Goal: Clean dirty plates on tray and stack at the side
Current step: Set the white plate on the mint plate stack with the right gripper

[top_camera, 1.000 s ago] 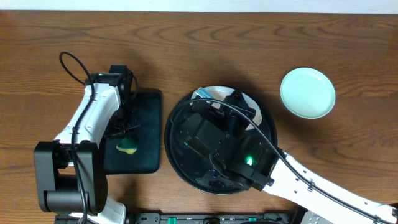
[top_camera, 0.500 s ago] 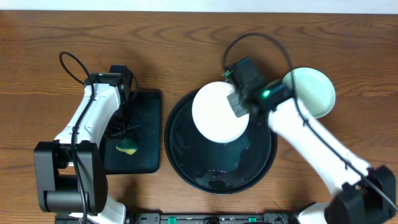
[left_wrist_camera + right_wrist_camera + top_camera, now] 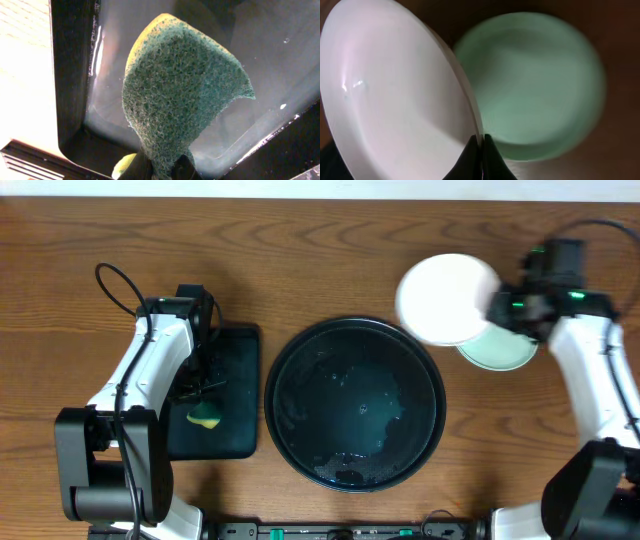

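Above mint plate (image 3: 508,355), right claw (image 3: 481,144) pinching tilted white plate (image 3: 445,298), left claw (image 3: 168,169) pinching sponge (image 3: 180,95).

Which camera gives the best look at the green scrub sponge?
Left wrist: the sponge fills the frame, its texture clear. Overhead shows only a small yellow-green bit of it; right wrist shows none.

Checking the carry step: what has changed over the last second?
The right tool, shut on the rim of the white plate, carried it off the round tray to the right; it now overlaps the mint plate at the side. The left tool, shut on the sponge above the rectangular tray, stayed put.
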### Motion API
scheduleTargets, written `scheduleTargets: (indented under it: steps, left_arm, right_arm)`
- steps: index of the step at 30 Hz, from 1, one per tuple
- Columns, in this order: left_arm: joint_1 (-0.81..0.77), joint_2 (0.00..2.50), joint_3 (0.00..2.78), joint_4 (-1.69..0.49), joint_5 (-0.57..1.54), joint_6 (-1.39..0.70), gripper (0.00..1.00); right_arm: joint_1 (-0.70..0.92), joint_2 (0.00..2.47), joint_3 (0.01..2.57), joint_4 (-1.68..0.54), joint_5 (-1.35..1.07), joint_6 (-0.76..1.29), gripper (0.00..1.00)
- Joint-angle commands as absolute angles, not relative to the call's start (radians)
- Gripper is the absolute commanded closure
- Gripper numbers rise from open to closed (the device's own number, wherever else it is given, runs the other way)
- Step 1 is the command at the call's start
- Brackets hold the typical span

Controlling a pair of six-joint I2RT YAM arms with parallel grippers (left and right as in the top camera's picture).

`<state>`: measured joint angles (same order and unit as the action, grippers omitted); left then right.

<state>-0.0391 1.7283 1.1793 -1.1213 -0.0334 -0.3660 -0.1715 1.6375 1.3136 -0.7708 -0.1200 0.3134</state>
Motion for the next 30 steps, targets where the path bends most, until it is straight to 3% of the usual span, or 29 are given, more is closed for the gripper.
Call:
scheduleTargets:
  steps: [1,8,18,27,29,30]
  left_arm:
    - [-0.035,1.731,1.195,-1.124,-0.054,-0.360,0.93]
    - [-0.035,1.731,1.195,-1.123,-0.054,-0.360,0.93]
    - [-0.035,1.731,1.195,-1.124,-0.053,-0.359,0.93]
    - [-0.035,1.731,1.195,-1.121,-0.054,-0.352,0.93]
    - [-0.035,1.731,1.195,-1.120,-0.054,-0.352,0.93]
    - [-0.035,1.731,1.195,-1.118,-0.054,-0.352,0.93]
  right_arm:
    - [-0.305,1.625,1.325,-0.788,-0.151,0.344,0.99]
    - [-0.462,1.708,1.325,-0.820,-0.160,0.340,0.99]
    - [-0.457,1.917,1.325,-0.731,-0.163,0.368,0.99]
    - [-0.456,1.937,1.325,-0.655,-0.237,0.369,0.99]
    - [-0.456,1.937,1.325,-0.653,-0.265,0.370,0.94]
    - [-0.456,1.937,1.325,-0.655,-0.273,0.370,0.84]
